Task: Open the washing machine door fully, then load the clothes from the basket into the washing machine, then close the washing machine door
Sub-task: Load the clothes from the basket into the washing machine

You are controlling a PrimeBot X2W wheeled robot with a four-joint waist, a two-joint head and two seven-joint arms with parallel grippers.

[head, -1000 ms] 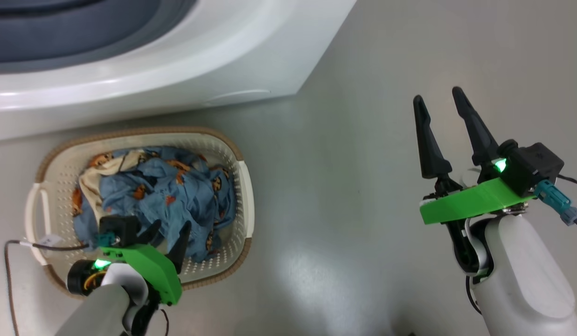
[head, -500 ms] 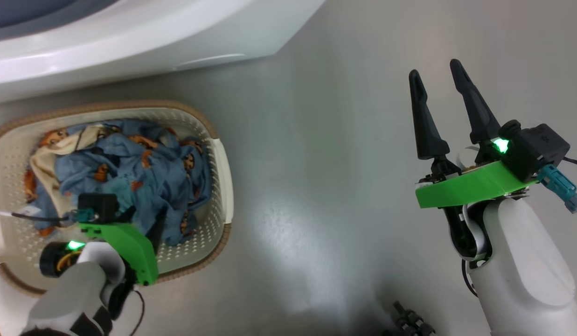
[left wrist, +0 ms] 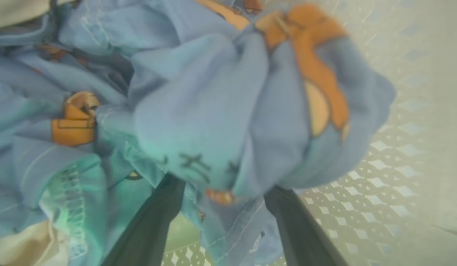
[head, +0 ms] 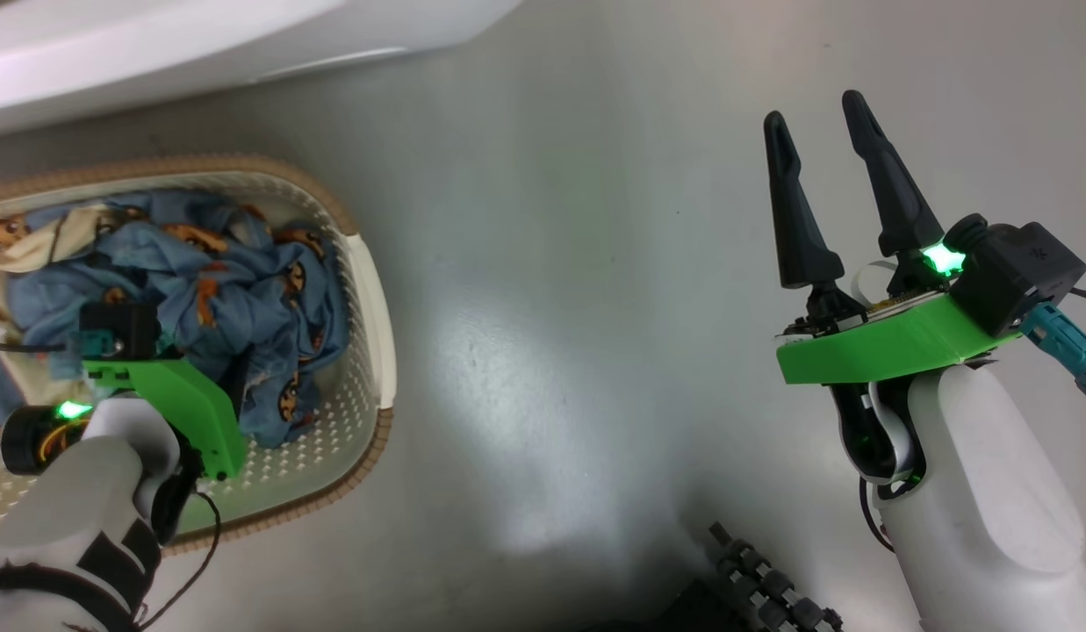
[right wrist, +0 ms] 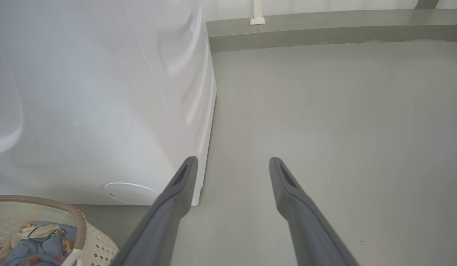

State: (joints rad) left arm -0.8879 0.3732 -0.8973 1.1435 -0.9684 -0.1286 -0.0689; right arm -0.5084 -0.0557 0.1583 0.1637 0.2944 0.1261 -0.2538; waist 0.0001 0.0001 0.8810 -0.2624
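**Fig. Left arm reaching into the basket, right arm idle.** The left gripper is lowered into the basket, which stands on the floor just in front of the washing machine. Its 2 fingers are spread wide, with a bulging fold of the clothes between them. Nothing is clamped yet. The clothes lie as 1 crumpled blue heap inside the basket, reaching up to its perforated side wall. The right gripper hangs over bare floor, well apart from the basket, its jaws equally wide and empty.

Likely failure points, as judged from this position:

1. **Shallow grip.** Closing on the top fold alone may pinch only a thin layer. The cloth could then slip free on the lift, or 1 garment could rise while the rest stays behind.
2. **Fingers too deep.** 1 finger is near the perforated wall. A tip caught in a hole, or pressed to the bottom, could drag or lift the light basket along with the cloth.
3. **Trailing cloth.** A hanging sleeve could drape over the brown rim and tip the basket, or sweep the floor on the way to the machine.
4. **Cable.** The loose cable at the left wrist hangs by the rim and could snag there.
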